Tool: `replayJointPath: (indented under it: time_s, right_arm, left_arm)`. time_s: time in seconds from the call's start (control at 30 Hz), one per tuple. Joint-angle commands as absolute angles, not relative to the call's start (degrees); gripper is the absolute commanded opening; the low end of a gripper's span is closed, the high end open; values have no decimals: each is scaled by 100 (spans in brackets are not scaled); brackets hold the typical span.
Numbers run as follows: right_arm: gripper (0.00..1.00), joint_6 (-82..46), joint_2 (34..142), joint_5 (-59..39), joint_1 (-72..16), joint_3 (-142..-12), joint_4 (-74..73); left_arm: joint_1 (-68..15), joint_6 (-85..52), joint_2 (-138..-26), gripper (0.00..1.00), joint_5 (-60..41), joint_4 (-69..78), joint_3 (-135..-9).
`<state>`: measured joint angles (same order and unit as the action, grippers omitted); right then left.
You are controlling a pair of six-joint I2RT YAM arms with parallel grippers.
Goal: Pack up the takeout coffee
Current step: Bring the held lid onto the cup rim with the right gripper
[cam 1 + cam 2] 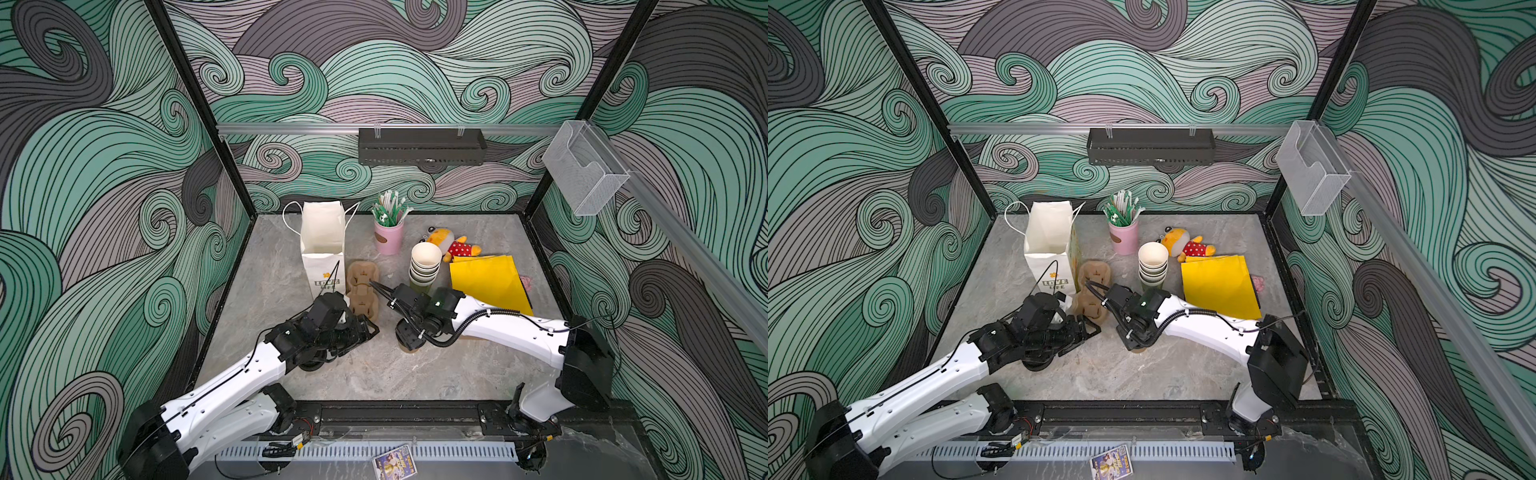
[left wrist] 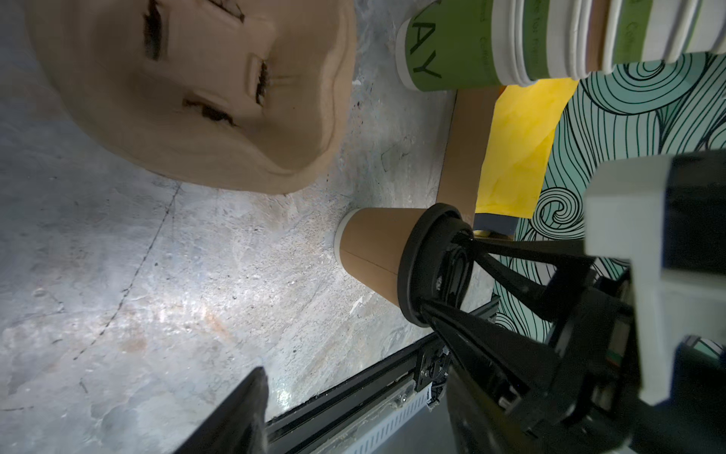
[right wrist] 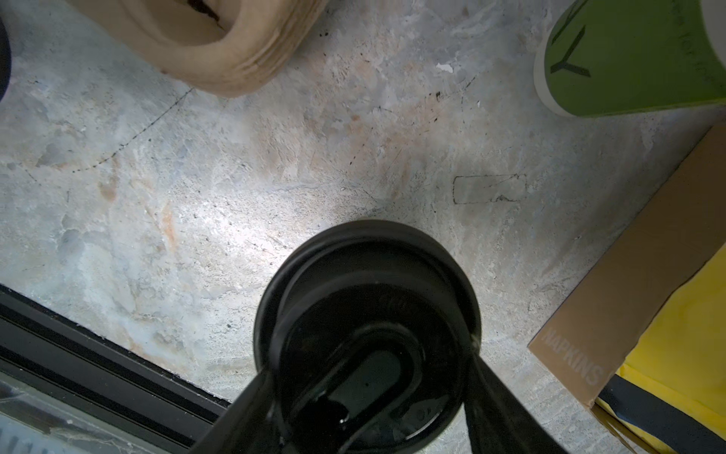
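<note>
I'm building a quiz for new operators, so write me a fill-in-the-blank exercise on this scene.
1. The right end effector grips the black lid of the ____ paper cup.
2. The white paper bag is printed LOVE ____.
3. The cardboard box under the yellow sheet is printed ____.
4. The bottom cup of the lidless stack is ____ outside.

Missing words: brown; LIFE; NAPKINS; green.

The grey table (image 1: 374, 374) bore a bag (image 1: 322, 249), tray (image 1: 362, 291), straw pot (image 1: 388, 239), cup stack (image 1: 424, 262), toy (image 1: 451, 245), yellow sheet (image 1: 486, 282) and brown cup (image 2: 373, 251).
</note>
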<state>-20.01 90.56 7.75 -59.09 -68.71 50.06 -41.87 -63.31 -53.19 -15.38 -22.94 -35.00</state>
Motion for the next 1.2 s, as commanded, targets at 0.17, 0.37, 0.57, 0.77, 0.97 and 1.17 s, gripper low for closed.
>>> replayJointPath:
  time_s: [0.17,0.37,0.57,0.77,0.97,1.17]
  right_arm:
    - [66,-1721,8998,-4,-6019,-6313,5217]
    - [67,-1461,8771,-130,-6020,-6188,5040]
    - [67,-1398,8868,-108,-6021,-6214,5040]
    - [70,-1415,8954,-81,-6042,-6223,5074]
    - [71,-1459,8948,-28,-6081,-6240,5077]
    - [72,-1476,8929,0,-6082,-6292,5063]
  left_arm:
    - [-4271,-6653,-5753,74,-1750,-1164,-3438]
    - [-4278,-6644,-6265,72,-2152,-695,-3466]
    - [-4361,-6556,-6720,72,-2424,-386,-3545]
    - [-4516,-6789,-7150,71,-2733,405,-3291]
    - [-4587,-6775,-7236,64,-2628,400,-3273]
    - [-4625,-6689,-7427,57,-2627,217,-3216]
